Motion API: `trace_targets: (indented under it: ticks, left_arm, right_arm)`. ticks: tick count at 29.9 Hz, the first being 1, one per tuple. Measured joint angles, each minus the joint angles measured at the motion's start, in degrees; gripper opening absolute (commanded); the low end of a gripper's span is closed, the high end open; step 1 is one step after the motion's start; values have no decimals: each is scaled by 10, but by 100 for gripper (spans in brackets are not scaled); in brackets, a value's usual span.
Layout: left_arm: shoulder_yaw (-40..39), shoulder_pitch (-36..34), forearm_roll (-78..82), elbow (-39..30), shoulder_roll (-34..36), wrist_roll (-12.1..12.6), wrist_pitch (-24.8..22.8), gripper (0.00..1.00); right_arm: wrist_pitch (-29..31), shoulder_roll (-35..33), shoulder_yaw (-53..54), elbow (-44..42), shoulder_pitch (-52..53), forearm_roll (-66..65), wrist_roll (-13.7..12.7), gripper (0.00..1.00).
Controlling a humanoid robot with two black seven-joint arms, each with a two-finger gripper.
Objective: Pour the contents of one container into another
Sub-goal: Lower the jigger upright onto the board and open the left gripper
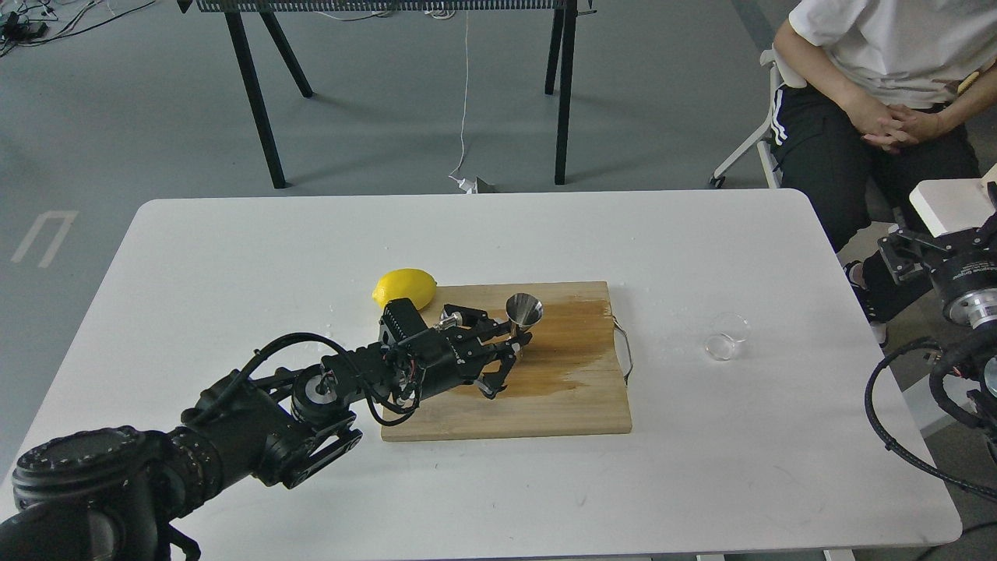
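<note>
Steel is what you are looking at near the centre of the frame: the small shiny stainless-steel hourglass jigger (525, 313) is standing upright on the pale wooden cutting board (561, 405), close to the board's upper edge. Your left hand (510, 360) is reaching in from the lower left with its fingers spread; the upper finger is lying right against the jigger's narrow lower part, the lower one is hanging clear over the board, so the hand is not clamping anything that you can see. Whether that upper finger is truly touching the jigger cannot be told from here.

Well to the right, off the board and on the bare white worktop (234, 257), the small low clear glass cup (726, 336) is sitting alone, and nothing is holding it. Your right hand is partly showing at the right edge.

A dark wet stain (572, 354) is spreading across the board around the jigger, and a yellow lemon (404, 287) is resting just beside the board's upper left corner.

By my reading, the cup looks empty and the stain hints at liquid spilled, so the pour itself may already be over; if not, picking up the cup and tipping it are both remaining.
</note>
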Motion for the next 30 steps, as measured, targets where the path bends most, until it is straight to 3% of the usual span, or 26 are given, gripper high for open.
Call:
trace_targets:
  ticks: [9,12,15,30]
  left_arm:
    - [2,-1,0,1,5,0,0,32]
    - [2,-1,0,1,6,0,0,48]
    - [1,-1,0,1,5,0,0,73]
    - [-4,-2,0,-17,16,-4,0,83]
  right_arm:
    - [0,-2,-2,-1,0,0,0,100]
    - [0,-2,-2,-1,0,0,0,100]
    - [0,-3,-2,-1,0,0,0,100]
    - [0,-2,-3,-2,-1,0,0,100]
